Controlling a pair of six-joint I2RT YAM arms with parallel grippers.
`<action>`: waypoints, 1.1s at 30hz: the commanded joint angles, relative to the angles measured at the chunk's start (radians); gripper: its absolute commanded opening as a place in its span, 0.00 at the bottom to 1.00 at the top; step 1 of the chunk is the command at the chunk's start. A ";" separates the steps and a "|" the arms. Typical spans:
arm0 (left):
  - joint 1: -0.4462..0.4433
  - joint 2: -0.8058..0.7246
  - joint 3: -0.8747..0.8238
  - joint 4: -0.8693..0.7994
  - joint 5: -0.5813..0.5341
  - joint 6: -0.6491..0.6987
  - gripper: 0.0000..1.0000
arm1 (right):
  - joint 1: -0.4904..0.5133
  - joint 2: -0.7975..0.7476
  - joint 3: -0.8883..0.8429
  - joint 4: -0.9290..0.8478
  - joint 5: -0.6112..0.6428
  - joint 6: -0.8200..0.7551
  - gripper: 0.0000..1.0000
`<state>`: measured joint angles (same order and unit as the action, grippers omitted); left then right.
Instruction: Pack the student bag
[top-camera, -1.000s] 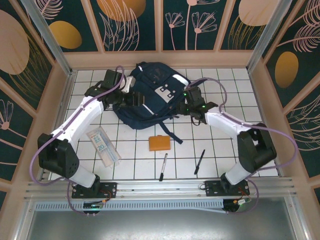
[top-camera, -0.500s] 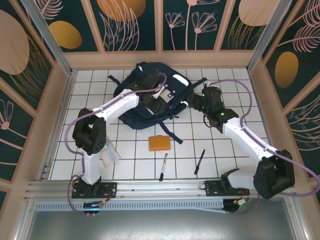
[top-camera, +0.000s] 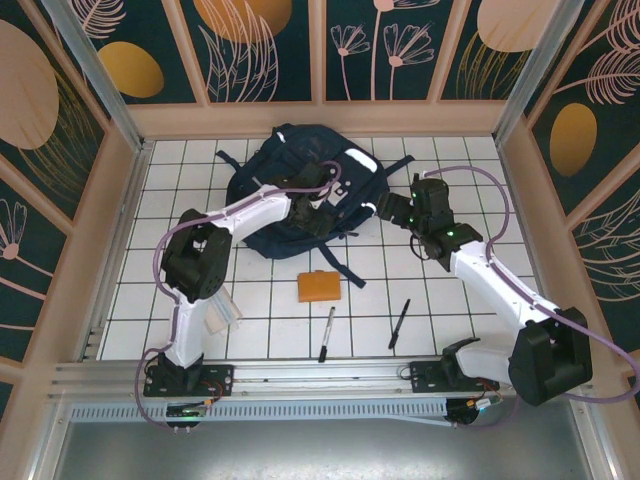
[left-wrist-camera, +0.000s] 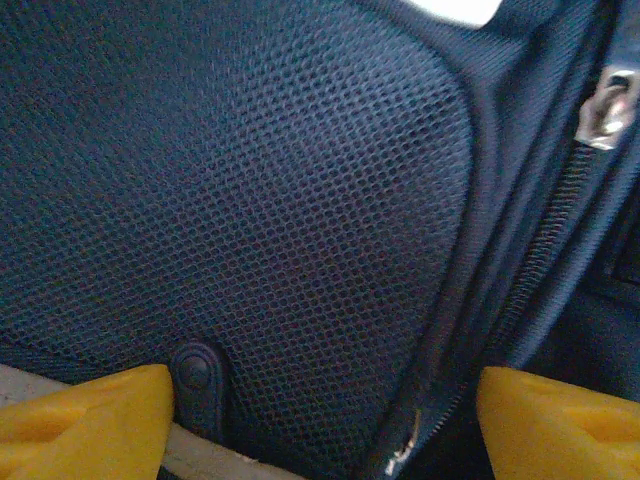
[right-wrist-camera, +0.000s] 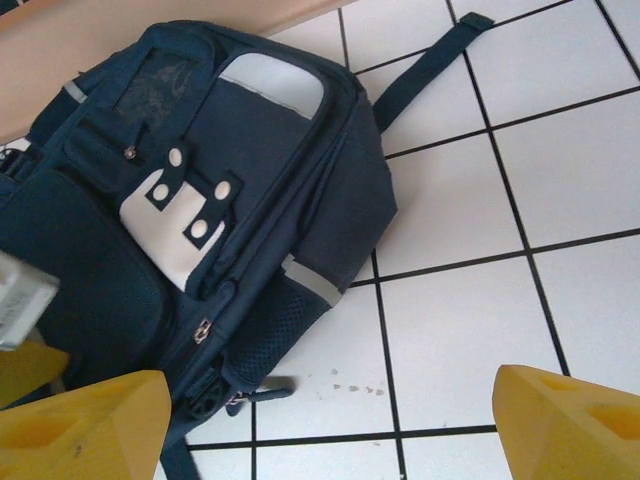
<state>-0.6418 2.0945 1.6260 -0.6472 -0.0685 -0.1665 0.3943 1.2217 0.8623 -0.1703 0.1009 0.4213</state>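
Note:
The student bag (top-camera: 292, 160), navy with white stripes and a white buckle patch, lies at the back middle of the tiled table. My left gripper (top-camera: 316, 208) hangs over the bag's near side. In the left wrist view its yellow fingertips (left-wrist-camera: 80, 415) stand wide apart just above dark mesh fabric (left-wrist-camera: 250, 180), beside a zipper (left-wrist-camera: 520, 300); the left gripper (left-wrist-camera: 320, 420) is open. My right gripper (top-camera: 384, 207) is just right of the bag, open over white tile (right-wrist-camera: 330, 420). The bag's (right-wrist-camera: 250, 130) corner with its mesh pocket lies to its left.
An orange case (top-camera: 319, 287) lies in front of the bag. A white pen with a black end and a black pen lie near the front edge. A banded paper bundle (top-camera: 222, 308) sits at the left, partly under my left arm. A loose strap (top-camera: 340, 268) trails from the bag.
My left arm has swung from the bag's left side onto its near middle. The right gripper has backed off to the right of the bag. Both pairs of jaws have widened.

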 joint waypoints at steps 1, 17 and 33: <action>-0.003 0.032 -0.015 0.013 -0.029 -0.023 0.73 | -0.005 -0.020 -0.016 0.037 -0.036 -0.018 0.82; -0.004 -0.120 0.166 -0.029 0.119 -0.037 0.00 | -0.058 0.264 0.218 -0.154 -0.332 -0.229 0.75; -0.004 -0.082 0.327 -0.072 0.277 -0.093 0.00 | -0.116 0.602 0.525 -0.235 -0.446 0.023 0.48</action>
<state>-0.6464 2.0453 1.9003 -0.7414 0.1482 -0.2333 0.2882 1.7882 1.3487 -0.3756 -0.3389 0.3614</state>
